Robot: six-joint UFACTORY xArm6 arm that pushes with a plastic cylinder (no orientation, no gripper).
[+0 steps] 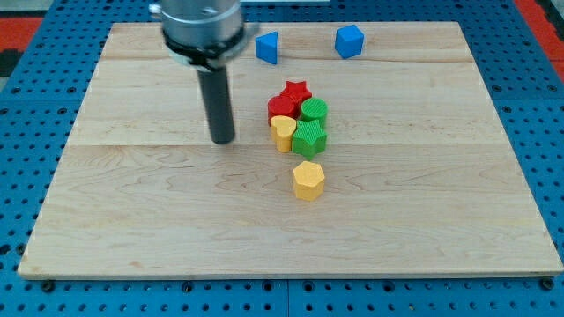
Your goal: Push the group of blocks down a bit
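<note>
A tight group of blocks sits just right of the board's middle: a red star (pixel 296 91) at its top, a red rounded block (pixel 279 108) left below it, a green cylinder (pixel 315 111), a green star-like block (pixel 310 138) and a yellow heart-like block (pixel 283 132). A yellow hexagon (pixel 308 180) lies a little below the group, apart from it. My tip (pixel 223 140) rests on the board to the left of the group, about a block's width from the yellow heart-like block, touching nothing.
Two blue blocks lie near the board's top edge: a blue wedge-like block (pixel 267 47) and a blue cube-like block (pixel 349 41). The wooden board (pixel 132 220) lies on a blue perforated table.
</note>
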